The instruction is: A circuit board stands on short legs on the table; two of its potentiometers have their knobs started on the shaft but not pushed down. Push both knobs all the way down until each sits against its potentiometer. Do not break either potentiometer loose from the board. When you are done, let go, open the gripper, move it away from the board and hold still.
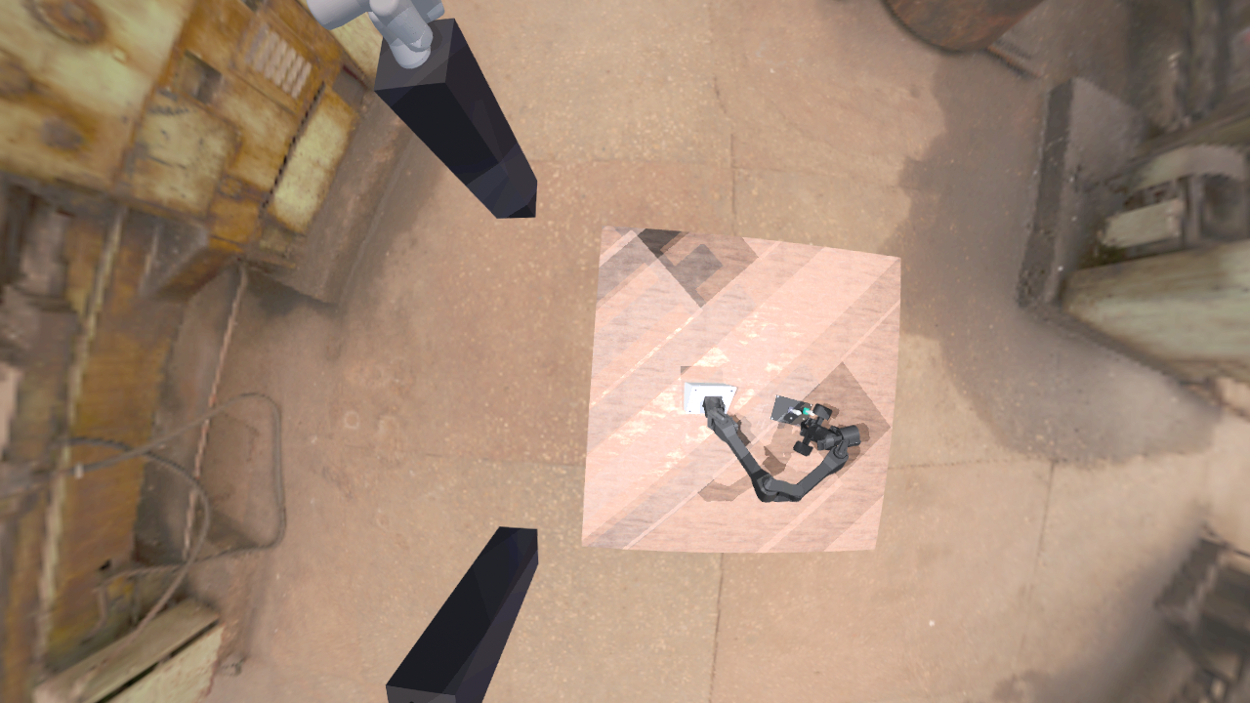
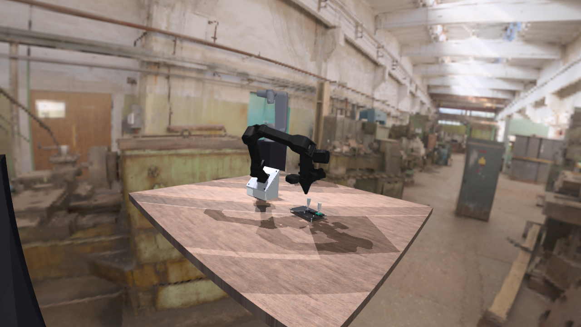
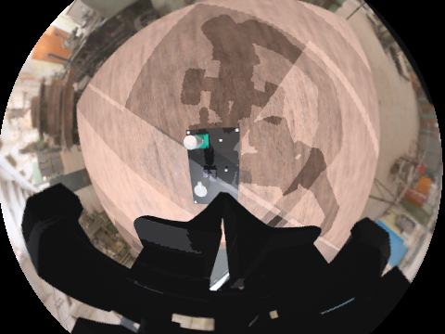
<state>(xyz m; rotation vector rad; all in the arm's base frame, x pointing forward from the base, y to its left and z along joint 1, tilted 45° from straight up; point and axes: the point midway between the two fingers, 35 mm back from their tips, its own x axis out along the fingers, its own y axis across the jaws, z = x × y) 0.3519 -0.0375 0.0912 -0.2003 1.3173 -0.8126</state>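
Note:
The dark circuit board (image 1: 783, 408) (image 2: 305, 215) (image 3: 230, 153) stands on short legs on the table. One white knob (image 2: 319, 206) (image 3: 190, 142) stands upright above the green potentiometer (image 2: 319, 214) (image 3: 204, 141). The other white knob (image 2: 308, 201) (image 3: 200, 189) stands above the grey potentiometer (image 3: 209, 173). Both knobs stand up well above the board. My gripper (image 2: 306, 192) (image 3: 222, 196) is shut and empty, pointing down. It hangs above the board, its tips a little above the knob tops in the exterior view. No contact with a knob shows. In the top view the arm partly covers the board.
The wooden table (image 1: 646, 350) (image 2: 227, 244) carries the arm's white wedge-shaped base (image 1: 696, 397) (image 2: 273, 189), beside the board. Shadows of the arm fall across the table and board. A grey arm (image 1: 410, 39) (image 2: 281, 109) on a dark pedestal (image 1: 463, 113) stands off the table.

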